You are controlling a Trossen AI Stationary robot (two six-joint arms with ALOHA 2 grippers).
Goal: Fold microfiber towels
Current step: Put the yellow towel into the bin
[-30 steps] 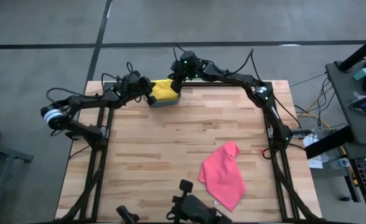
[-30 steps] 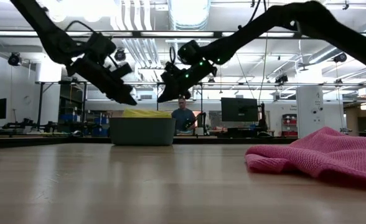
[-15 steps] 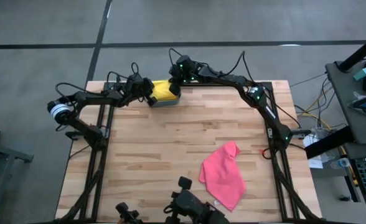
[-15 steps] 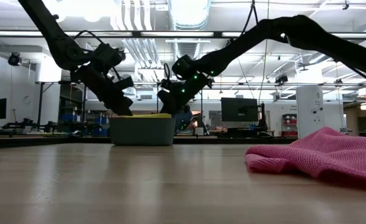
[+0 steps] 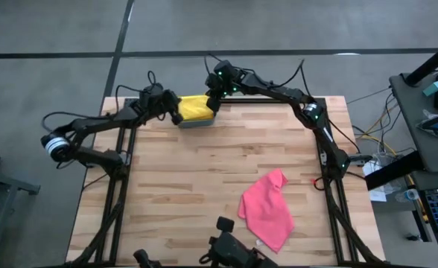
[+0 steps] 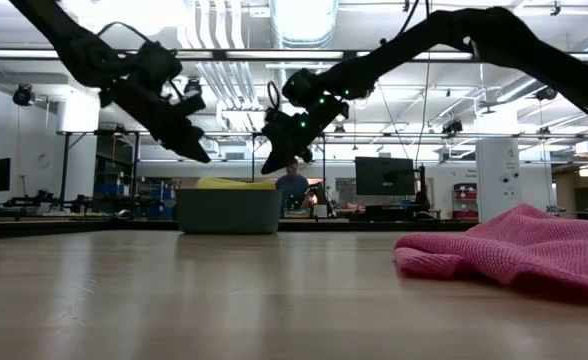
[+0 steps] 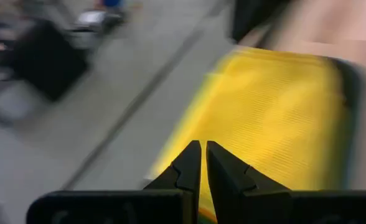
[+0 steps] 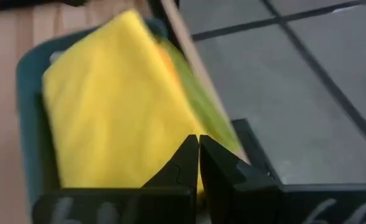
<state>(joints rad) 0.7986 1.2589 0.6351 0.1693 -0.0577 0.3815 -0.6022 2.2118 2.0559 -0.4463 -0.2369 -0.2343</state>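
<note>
Yellow cloth fills the top of the teal bin [image 5: 197,121] at the table's far edge: the yellow towel [image 5: 195,108] lies folded flat there, above what looks like an orange and a lime-green layer at the stack's edge in the right wrist view. Both grippers hang just above that bin, the left gripper [image 5: 176,115] over its left end and the right gripper [image 5: 213,104] over its right end, each with fingers pressed together on nothing. Half a second ago both tips were dipped down to the bin's rim; now they have lifted clear, and the towel has stayed where it was. I take that to mean the yellow towel has been tucked in and counts as done, with the arms still over the bin before the next piece. That piece is the pink towel [image 5: 267,208], lying crumpled and unfolded on the wooden table [image 5: 204,179], well apart from the bin toward the near right. The low view alone shows the air gap between the tips and the bin, and a person [image 6: 294,187] seated in the room behind it. The high view alone shows how far the pink towel lies from the bin. The wrist views alone show each pair of fingers meeting, empty, over the yellow fabric.
</note>
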